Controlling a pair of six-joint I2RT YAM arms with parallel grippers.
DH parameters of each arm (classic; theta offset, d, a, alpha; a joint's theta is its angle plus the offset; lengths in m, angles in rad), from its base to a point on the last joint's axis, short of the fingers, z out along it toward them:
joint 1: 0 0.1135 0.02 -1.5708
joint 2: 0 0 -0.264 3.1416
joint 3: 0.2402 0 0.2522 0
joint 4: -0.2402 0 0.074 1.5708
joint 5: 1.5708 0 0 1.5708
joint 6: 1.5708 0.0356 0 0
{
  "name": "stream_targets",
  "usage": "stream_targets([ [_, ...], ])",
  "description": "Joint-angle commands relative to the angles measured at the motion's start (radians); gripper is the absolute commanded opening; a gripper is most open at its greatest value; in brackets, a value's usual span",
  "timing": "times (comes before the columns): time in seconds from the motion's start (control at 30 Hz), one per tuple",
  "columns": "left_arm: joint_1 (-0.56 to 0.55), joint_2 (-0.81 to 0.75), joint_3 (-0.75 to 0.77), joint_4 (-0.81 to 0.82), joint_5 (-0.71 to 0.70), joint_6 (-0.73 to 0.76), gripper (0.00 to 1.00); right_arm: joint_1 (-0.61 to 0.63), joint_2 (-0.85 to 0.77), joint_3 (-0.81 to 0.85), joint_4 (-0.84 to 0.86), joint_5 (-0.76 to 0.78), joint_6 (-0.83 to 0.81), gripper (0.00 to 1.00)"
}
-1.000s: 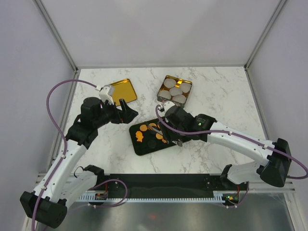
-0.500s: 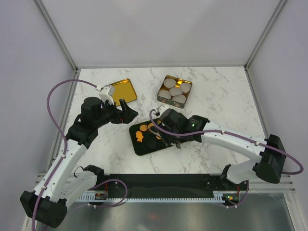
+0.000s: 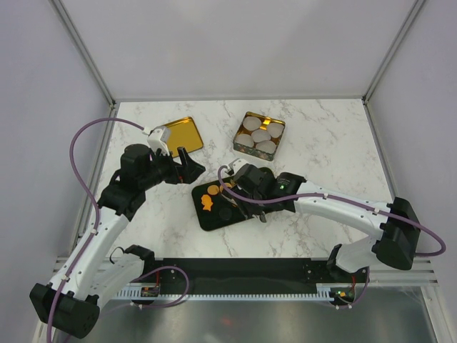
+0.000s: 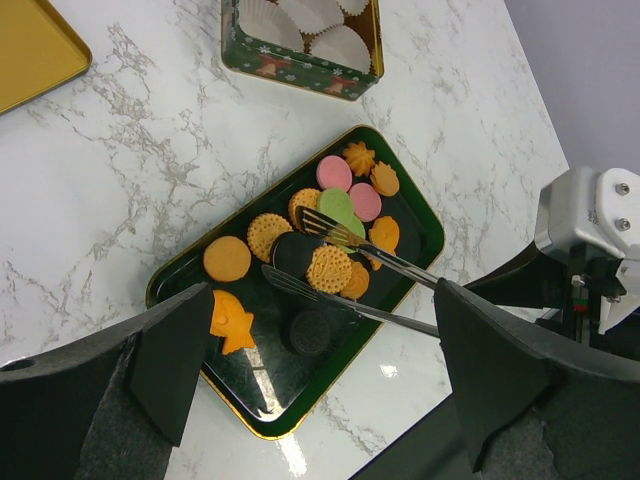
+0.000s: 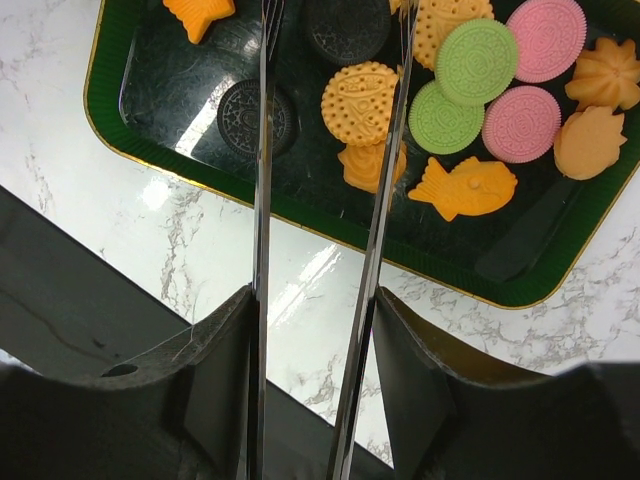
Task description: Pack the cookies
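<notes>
The tin (image 4: 300, 68) of liners and the gold lid (image 4: 30, 50) sit beyond the tray (image 4: 415, 210), apart from it. Cookies (image 4: 330, 268) lie on the tray. The right gripper (image 5: 312, 325) clamps tongs (image 4: 385, 262), whose parted blades straddle a dark cookie (image 4: 295, 252). The left gripper (image 3: 189, 163) hangs nearby, jaws wide, empty.

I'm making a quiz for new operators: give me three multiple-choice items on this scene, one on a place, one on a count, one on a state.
1. Where do the cookies lie? A in a glass jar; B on the dark tray; C in a paper bag.
2. How many pink cookies show? A two; B four; C none.
3. What is the right gripper doing? A hanging empty; B pinching a cookie; C gripping metal tongs.
Key: 1 B, they lie on the tray. 2 A, the right wrist view shows two. 3 C, the tongs' arms run between its fingers.
</notes>
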Motion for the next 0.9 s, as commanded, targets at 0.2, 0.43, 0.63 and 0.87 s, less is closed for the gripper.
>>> stream_targets([
  [0.2,-0.002,-0.001,0.035,0.008,0.002,0.008,0.99,0.012,0.02,0.043,-0.002,0.041,-0.015,0.56],
  [0.43,-0.002,0.004,0.037,0.006,0.002,0.008,0.99,0.012,0.028,0.045,-0.008,0.046,-0.016,0.51],
  [0.63,-0.002,0.004,0.035,0.006,0.002,0.006,0.99,0.014,0.028,0.046,-0.009,0.037,-0.013,0.43],
  [0.87,-0.002,0.001,0.037,0.008,0.003,0.006,0.99,0.014,-0.013,0.123,-0.04,0.095,-0.01,0.32],
])
